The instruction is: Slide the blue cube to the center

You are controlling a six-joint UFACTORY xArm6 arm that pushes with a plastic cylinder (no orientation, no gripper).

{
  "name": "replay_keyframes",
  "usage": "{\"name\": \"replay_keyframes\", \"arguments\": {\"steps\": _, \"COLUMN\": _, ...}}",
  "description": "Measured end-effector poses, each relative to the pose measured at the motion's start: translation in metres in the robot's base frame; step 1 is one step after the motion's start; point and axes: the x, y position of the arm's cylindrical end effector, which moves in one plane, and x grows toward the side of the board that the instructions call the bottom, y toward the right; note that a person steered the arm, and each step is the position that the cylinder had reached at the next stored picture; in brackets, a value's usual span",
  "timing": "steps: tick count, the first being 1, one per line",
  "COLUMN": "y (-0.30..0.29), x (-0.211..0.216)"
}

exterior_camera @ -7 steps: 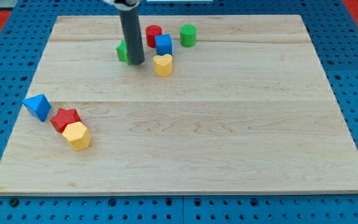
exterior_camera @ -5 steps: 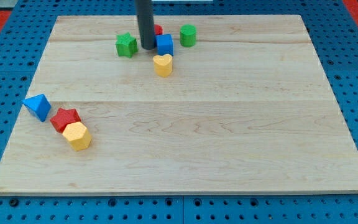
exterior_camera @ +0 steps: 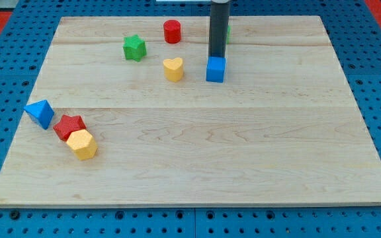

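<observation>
Tip [exterior_camera: 216, 57] at the lower end of the dark rod, down on the wooden board [exterior_camera: 243, 152] in its upper part, right of the middle line. No pincer on this arm, so nothing to open or close: just a straight rod ending in the tip. Blue cube [exterior_camera: 215, 69] directly below the tip toward the view's bottom, touching it or very nearly so; exact contact hard to tell, since the rod's end meets the cube's top edge. Cube above the board's centre, slightly toward the view's right.

Yellow heart [exterior_camera: 172, 69] to the view's left of the cube, near but apart. Red cylinder [exterior_camera: 172, 31] higher up, toward the view's top left of the rod. Green star-like block [exterior_camera: 134, 47] further left. Sliver of another green block [exterior_camera: 227, 31] peeking out behind the rod on its right side, shape hidden.

At the view's lower left: blue triangular block [exterior_camera: 40, 113], red star [exterior_camera: 69, 125] and yellow hexagonal block [exterior_camera: 82, 144], clustered in a diagonal row, red and yellow touching, well apart from the tip.
</observation>
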Motion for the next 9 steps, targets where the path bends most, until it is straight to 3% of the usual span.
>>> {"name": "replay_keyframes", "arguments": {"steps": 2, "y": -0.013, "x": 0.056}}
{"name": "replay_keyframes", "arguments": {"steps": 6, "y": 0.034, "x": 0.085}}
{"name": "replay_keyframes", "arguments": {"steps": 8, "y": -0.059, "x": 0.098}}
{"name": "replay_keyframes", "arguments": {"steps": 9, "y": -0.07, "x": 0.098}}
